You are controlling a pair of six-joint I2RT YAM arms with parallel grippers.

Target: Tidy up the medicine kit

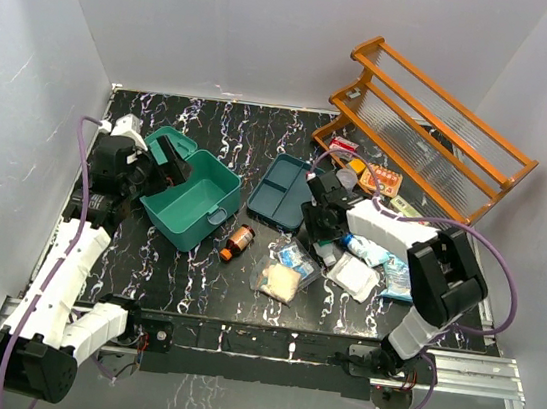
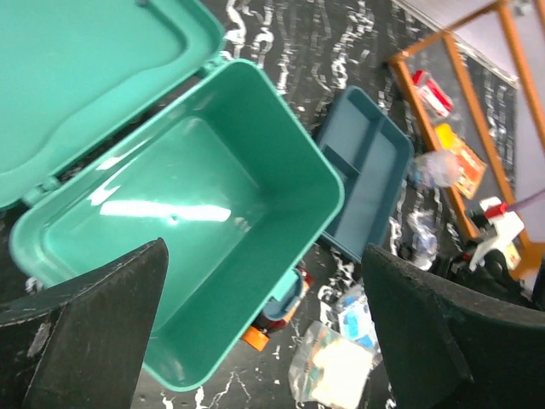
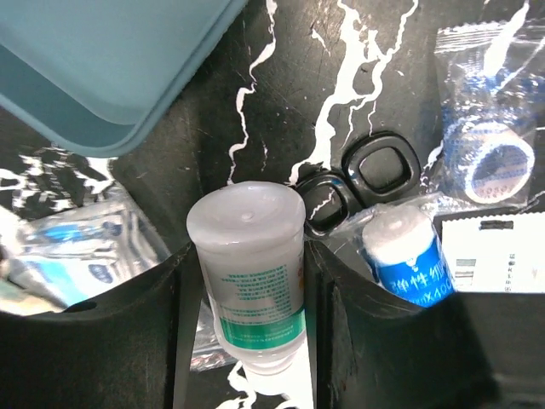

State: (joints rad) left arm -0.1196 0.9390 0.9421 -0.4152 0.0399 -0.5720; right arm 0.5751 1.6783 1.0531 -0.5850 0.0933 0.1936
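The medicine kit (image 1: 191, 216) is a teal-green box standing open on the left of the table, its lid (image 1: 164, 140) folded back. In the left wrist view its inside (image 2: 187, 213) holds nothing. My left gripper (image 1: 169, 167) hovers over the kit's far-left part, open and empty (image 2: 264, 256). My right gripper (image 1: 324, 221) sits low among the loose supplies, just right of the divided tray. It is shut (image 3: 251, 285) on a small translucent white bottle (image 3: 251, 264) with a green label, held between both fingers.
A dark blue-teal divided tray (image 1: 280, 193) lies right of the kit. A brown bottle with an orange cap (image 1: 236, 243) lies by the kit's latch. Packets (image 1: 278, 282), a blue roll (image 3: 485, 162), a blue tube (image 3: 410, 264) and black loops (image 3: 375, 170) surround the right gripper. An orange rack (image 1: 425, 124) stands back right.
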